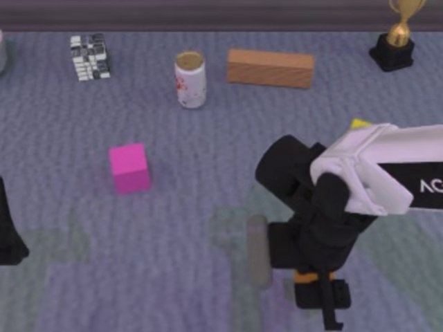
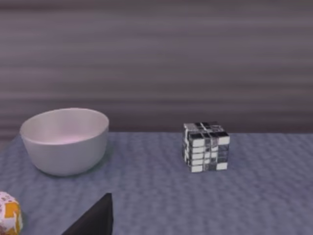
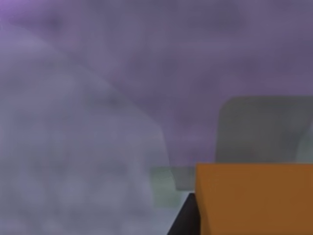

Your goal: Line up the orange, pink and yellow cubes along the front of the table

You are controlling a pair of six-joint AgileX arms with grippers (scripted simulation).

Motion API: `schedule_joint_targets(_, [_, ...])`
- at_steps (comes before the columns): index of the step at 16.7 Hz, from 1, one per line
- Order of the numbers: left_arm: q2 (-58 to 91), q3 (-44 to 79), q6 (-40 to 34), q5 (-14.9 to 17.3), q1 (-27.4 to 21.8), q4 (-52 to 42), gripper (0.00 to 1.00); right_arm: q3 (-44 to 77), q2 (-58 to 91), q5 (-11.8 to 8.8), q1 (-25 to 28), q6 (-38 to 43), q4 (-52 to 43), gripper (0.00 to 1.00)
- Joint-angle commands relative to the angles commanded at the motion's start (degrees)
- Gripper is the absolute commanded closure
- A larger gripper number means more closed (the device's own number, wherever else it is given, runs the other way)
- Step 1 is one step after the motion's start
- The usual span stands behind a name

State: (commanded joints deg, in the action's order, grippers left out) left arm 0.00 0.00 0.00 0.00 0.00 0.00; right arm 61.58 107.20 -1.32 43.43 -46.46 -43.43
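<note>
Orange cube [image 1: 307, 277] sits clamped in the right pincer [image 1: 320, 285] near the table's [image 1: 173, 277] front.

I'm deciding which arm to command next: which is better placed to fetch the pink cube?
Left, probably. The pink cube lies on the table's left half, nearer the parked left arm at the left edge. The right gripper is busy at the front right with the orange cube.

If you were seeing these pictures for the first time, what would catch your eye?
The right arm's gripper, low at the table's front right with the orange cube in it. The pink cube stands alone at centre-left, and only a yellow cube corner peeks out behind that arm.
</note>
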Motion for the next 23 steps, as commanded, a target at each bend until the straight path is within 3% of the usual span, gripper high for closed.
schedule_joint_targets(8, [0.0,0.0,0.0,0.0,0.0,0.0,0.0,0.0,0.0,0.0,0.0,0.0,0.0,0.02])
schedule_joint_targets(18, [0.0,0.0,0.0,0.0,0.0,0.0,0.0,0.18,-0.11,0.0,-0.04,-0.05,-0.2,0.0])
schedule_joint_targets(23, [0.0,0.0,0.0,0.0,0.0,0.0,0.0,5.33,-3.45,0.01,0.07,-0.36,-9.21,0.0])
